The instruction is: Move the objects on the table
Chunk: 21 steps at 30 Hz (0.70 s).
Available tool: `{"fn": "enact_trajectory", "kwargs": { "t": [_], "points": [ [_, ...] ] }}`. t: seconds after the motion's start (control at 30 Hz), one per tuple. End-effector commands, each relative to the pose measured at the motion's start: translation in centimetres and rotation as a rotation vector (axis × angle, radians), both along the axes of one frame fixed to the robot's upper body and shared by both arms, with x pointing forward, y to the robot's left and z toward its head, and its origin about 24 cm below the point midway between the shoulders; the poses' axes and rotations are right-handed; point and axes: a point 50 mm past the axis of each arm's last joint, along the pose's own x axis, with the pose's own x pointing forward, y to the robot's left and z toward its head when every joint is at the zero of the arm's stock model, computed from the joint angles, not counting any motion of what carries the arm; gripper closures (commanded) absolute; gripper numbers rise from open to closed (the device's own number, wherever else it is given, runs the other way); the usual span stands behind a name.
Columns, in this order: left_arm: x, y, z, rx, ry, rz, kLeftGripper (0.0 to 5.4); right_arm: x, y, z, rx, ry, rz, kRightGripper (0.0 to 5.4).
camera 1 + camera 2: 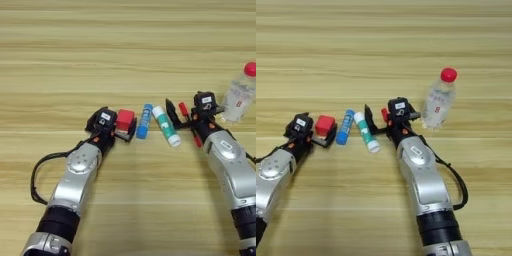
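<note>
We had the left arm rising from the lower left of the frame, its silver forearm slanting up and to the right toward the middle. The left gripper (125, 127) sat left of centre, black fingers spread and pointing right (a black cable looped out beside the forearm). Our right arm came up from the lower right corner, forearm slanting up and to the left. The right gripper (376, 120) lay near the centre, its fingers parted, one black finger (171, 111) pointing up and to the left. Both wrists lay low over the surface, the grippers well apart, facing each other.
</note>
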Motion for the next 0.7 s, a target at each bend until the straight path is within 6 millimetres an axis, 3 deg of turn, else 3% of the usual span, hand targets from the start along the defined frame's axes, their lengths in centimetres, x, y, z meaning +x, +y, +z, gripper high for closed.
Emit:
{"fn": "enact_trajectory", "kwargs": {
  "t": [0.03, 0.7],
  "points": [
    [0.04, 0.01, 0.05, 0.003, -0.002, -0.003, 0.75, 0.10, 0.11, 0.32, 0.003, -0.005, 0.001, 0.00],
    [0.12, 0.17, 0.15, 0.000, -0.007, 0.003, 2.58, 0.09, 0.12, 0.33, 0.002, -0.006, 0.000, 0.00]
  ]
}}
